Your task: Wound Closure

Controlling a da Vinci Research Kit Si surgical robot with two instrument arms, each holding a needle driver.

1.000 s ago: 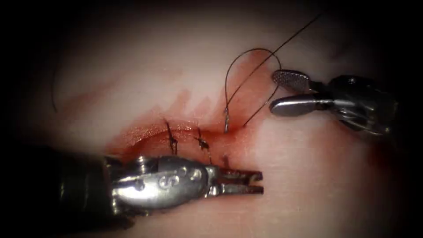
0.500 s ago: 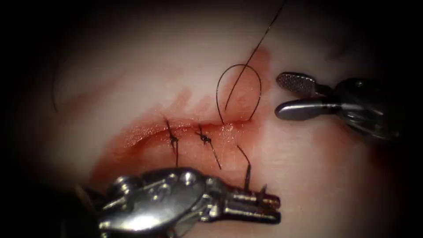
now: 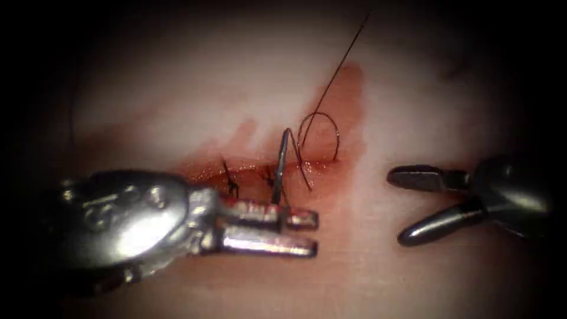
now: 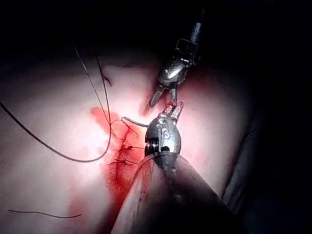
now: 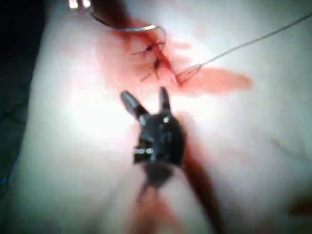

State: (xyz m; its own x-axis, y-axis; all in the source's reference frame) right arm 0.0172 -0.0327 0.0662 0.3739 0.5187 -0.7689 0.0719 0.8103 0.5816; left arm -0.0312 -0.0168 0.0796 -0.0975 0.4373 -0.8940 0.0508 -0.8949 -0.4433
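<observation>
Left arm's steel needle driver (image 3: pixel 295 230) grips the thin curved steel needle (image 3: pixel 280 168) near one end (clear of the pale pork tissue (image 3: pixel 413 277)), dark thread (image 3: pixel 319 127) trailing; right tool (image 3: pixel 401 207) gapes, empty.

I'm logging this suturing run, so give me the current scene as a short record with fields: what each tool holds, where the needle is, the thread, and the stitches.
left tool: jaws shut on the needle, near one end of its curve
right tool: jaws open, holding nothing, right of the cut
needle: out of the tissue, standing up over the cut
thread: small loop above the cut, one strand running up and away
stitches: two knotted ones across the cut
red fluid: around the cut
</observation>
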